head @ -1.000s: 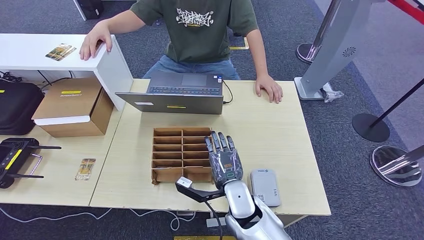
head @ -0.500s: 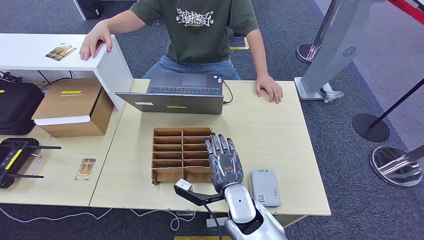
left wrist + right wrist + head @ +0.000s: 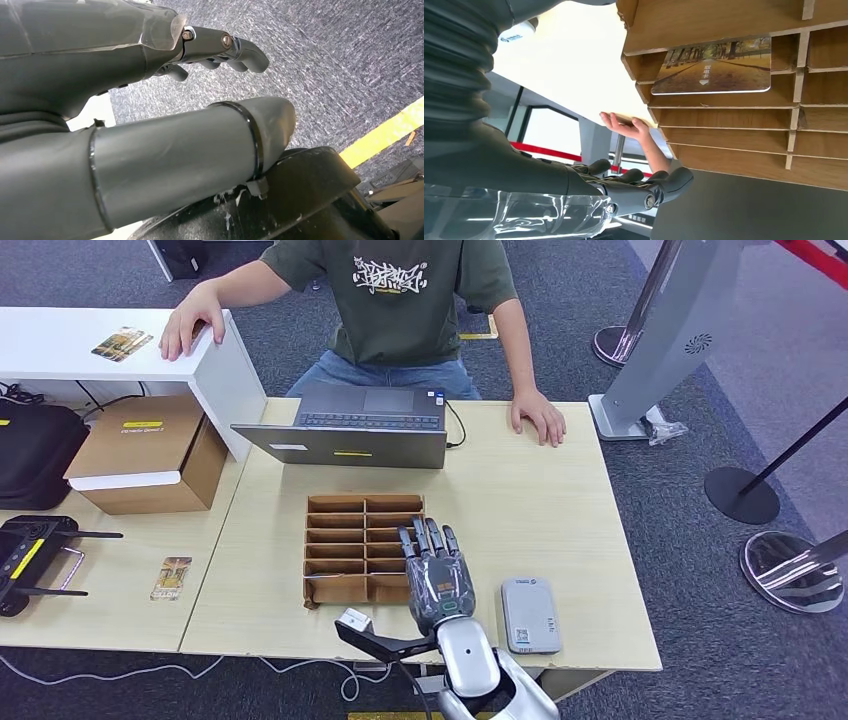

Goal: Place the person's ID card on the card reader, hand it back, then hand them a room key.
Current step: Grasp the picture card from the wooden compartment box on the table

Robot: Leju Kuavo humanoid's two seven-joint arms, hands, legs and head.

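My right hand (image 3: 435, 575) hovers with fingers spread and holding nothing over the near right corner of the brown cardboard slot organizer (image 3: 345, 545). In the right wrist view this hand (image 3: 624, 192) lies under the organizer (image 3: 734, 135), where a room key card (image 3: 714, 67) printed with a tree-lined road sits in one slot. The grey card reader (image 3: 530, 615) lies just right of the hand with nothing on it. A person sits across the table with one hand (image 3: 540, 418) flat on it. My left hand (image 3: 130, 65) hangs over the carpet, holding nothing.
A laptop (image 3: 350, 430) stands behind the organizer. Two cards (image 3: 122, 343) lie on the white shelf, near the person's other hand (image 3: 190, 320). Another card (image 3: 171, 578) lies on the left table, beside a cardboard box (image 3: 150, 455) and a black controller (image 3: 30, 560).
My right hand has drifted left and back toward the table's near edge, further from the card reader. The person has not moved.
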